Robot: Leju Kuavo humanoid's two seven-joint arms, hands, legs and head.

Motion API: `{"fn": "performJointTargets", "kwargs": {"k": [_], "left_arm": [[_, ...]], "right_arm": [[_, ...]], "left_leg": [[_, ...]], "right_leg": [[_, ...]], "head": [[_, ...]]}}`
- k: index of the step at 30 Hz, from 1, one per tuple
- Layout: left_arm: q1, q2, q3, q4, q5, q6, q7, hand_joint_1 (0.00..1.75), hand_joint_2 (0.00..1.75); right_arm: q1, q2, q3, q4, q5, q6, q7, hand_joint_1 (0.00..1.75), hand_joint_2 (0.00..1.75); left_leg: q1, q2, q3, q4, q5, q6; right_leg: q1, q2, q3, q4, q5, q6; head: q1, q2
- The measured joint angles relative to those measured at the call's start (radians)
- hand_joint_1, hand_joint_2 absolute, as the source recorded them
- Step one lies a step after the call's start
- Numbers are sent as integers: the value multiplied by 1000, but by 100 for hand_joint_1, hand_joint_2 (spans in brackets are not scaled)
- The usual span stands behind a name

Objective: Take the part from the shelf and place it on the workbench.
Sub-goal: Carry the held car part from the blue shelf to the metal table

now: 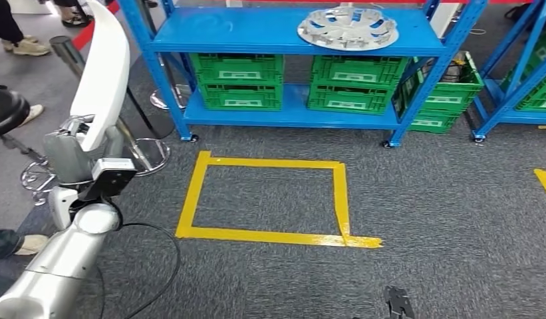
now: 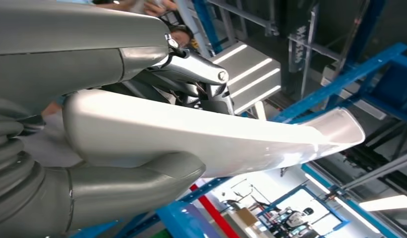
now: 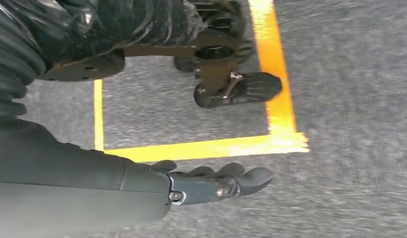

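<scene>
The part is a long, curved white panel (image 1: 104,73). It stands nearly upright at the left of the head view, and my left hand (image 1: 74,156) grips its lower end. In the left wrist view the white panel (image 2: 216,139) runs across the picture, with my thick grey thumb (image 2: 137,183) wrapped under it and the darker fingers (image 2: 201,74) over it. My right hand (image 3: 216,181) hangs low over the grey carpet with its fingers stretched out and nothing in them. Its dark fingertips (image 1: 398,302) show at the bottom edge of the head view.
Ahead stands a blue shelf (image 1: 290,40) with a silver wheel cover (image 1: 348,28) on its upper level and green crates (image 1: 237,80) below. A yellow tape rectangle (image 1: 270,199) marks the carpet. A chrome stool base (image 1: 150,149) and people's feet (image 1: 27,46) are at the left.
</scene>
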Motion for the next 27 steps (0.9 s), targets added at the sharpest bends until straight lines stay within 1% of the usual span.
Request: {"fn": "performJointTargets", "kwargs": {"k": [1,2,3,4,5,6,7,8,9,10,11,12,13,14,15,16,17,18,19,20,21,22,23,24,25,27], "left_arm": [[0,-1,0,1,0,0,0,175,175],[0,-2,0,2,0,0,0,175,175],[0,-2,0,4,1,-1,0,175,175],[1,-3,0,5,2,-2,0,175,175],[1,-4,0,7,3,-2,0,175,175],[1,-4,0,8,5,-4,-1,175,175],[1,-5,0,8,7,-4,-1,175,175],[1,-5,0,8,10,-5,-2,175,175],[1,-5,0,8,12,-6,-3,175,175],[0,-5,0,8,13,-6,-4,175,175],[1,-5,-1,8,14,-7,-5,175,175],[2,-6,-1,9,14,-8,-6,175,175],[4,-6,-2,9,14,-8,-6,175,175],[5,-6,-3,9,14,-9,-7,175,175],[6,-5,-4,9,14,-9,-8,175,175],[6,-5,-5,9,14,-9,-8,175,175],[7,-6,-6,10,15,-9,-8,175,175],[8,-6,-8,10,15,-9,-9,175,175],[10,-6,-9,10,15,-9,-9,175,175],[10,-6,-10,11,15,-9,-9,175,175],[11,-6,-10,11,15,-9,-10,175,175],[10,-6,-11,11,15,-9,-10,175,175],[9,-6,-12,11,14,-10,-10,175,175],[8,-6,-13,11,14,-10,-10,175,175],[8,-6,-13,11,14,-10,-11,175,175],[8,-7,-14,11,14,-12,-11,175,175]], "right_arm": [[0,0,0,0,0,0,0,0,175],[-1,0,0,0,1,0,0,0,175],[-1,0,0,0,1,0,0,0,175],[-1,0,0,0,2,0,0,0,175],[-1,0,0,0,4,0,0,0,175],[-2,0,0,0,5,0,0,0,175],[-3,0,0,0,6,0,0,0,175],[-6,0,0,-1,8,0,0,0,175],[-7,0,0,-1,9,0,-1,0,175],[-7,0,0,-1,10,0,-1,0,175],[-7,0,0,-1,11,0,-1,0,175],[-5,0,0,-1,12,0,0,0,175],[-4,0,-1,-1,13,0,0,0,175],[-3,0,-1,-1,13,0,0,0,175],[-4,0,-1,-1,14,0,1,0,175],[-4,0,-1,-1,15,0,1,0,175],[-3,0,-2,-1,16,0,1,0,175],[-3,0,-2,-1,17,0,1,0,175],[-2,0,-2,0,17,0,1,0,175],[-1,0,-3,0,17,0,1,0,175],[-1,0,-3,0,17,0,1,0,175],[-1,0,-3,0,18,0,1,0,175],[-1,0,-4,0,18,0,1,0,175],[-2,0,-4,0,18,1,1,0,175],[-2,1,-4,0,19,1,2,0,175],[-1,1,-5,0,19,1,2,0,175]], "left_leg": [[0,0,-17,1,14,2],[1,1,-36,3,28,1],[1,1,-55,5,42,-1],[3,1,-75,7,56,-4],[5,2,-95,10,69,-8],[6,1,-113,14,82,-12],[7,1,-128,19,93,-18],[7,1,-140,24,103,-25],[7,1,-146,26,113,-30],[7,1,-149,26,123,-37],[8,2,-151,23,133,-43],[10,2,-154,23,134,-49],[12,1,-160,32,117,-55],[13,0,-170,61,78,-60],[14,0,-182,110,25,-65],[15,-1,-197,178,-29,-69],[15,-1,-209,247,-66,-71],[15,-1,-211,298,-79,-72],[15,-1,-201,317,-70,-72],[15,-1,-173,297,-48,-68],[14,-2,-128,241,-24,-63],[12,-2,-77,170,-12,-55],[10,-2,-34,104,-9,-47],[7,-2,-4,55,-12,-41],[4,-2,8,31,-18,-37],[4,-1,8,14,-16,-30]], "right_leg": [[-2,0,-14,62,-47,5],[-5,-1,-23,122,-73,10],[-8,-1,-20,161,-70,15],[-10,-1,-5,175,-45,19],[-12,-1,25,157,-9,21],[-15,-1,71,107,17,23],[-15,-1,129,33,18,24],[-15,0,182,-43,2,20],[-14,1,216,-99,-19,15],[-11,2,231,-132,-34,7],[-11,2,226,-138,-34,-3],[-10,0,214,-135,-26,-12],[-11,-2,205,-134,-16,-21],[-12,-4,197,-135,-5,-29],[-13,-5,187,-134,7,-34],[-12,-5,176,-133,20,-38],[-12,-5,165,-132,31,-39],[-11,-5,152,-131,42,-39],[-10,-5,138,-129,51,-38],[-9,-5,127,-127,58,-37],[-8,-5,118,-125,64,-35],[-7,-5,111,-124,68,-33],[-5,-5,107,-122,72,-29],[-5,-5,103,-121,77,-25],[-5,-5,100,-121,82,-19],[-5,-6,92,-119,87,-8]], "head": [[3,0],[3,0],[3,0],[3,0],[3,0],[4,0],[4,0],[4,0],[4,0],[3,0],[3,0],[4,0],[3,0],[2,0],[0,0],[-2,0],[-3,0],[-3,0],[-3,0],[-3,0],[-3,0],[-3,0],[-2,0],[-2,0],[-2,0],[-3,0]]}}
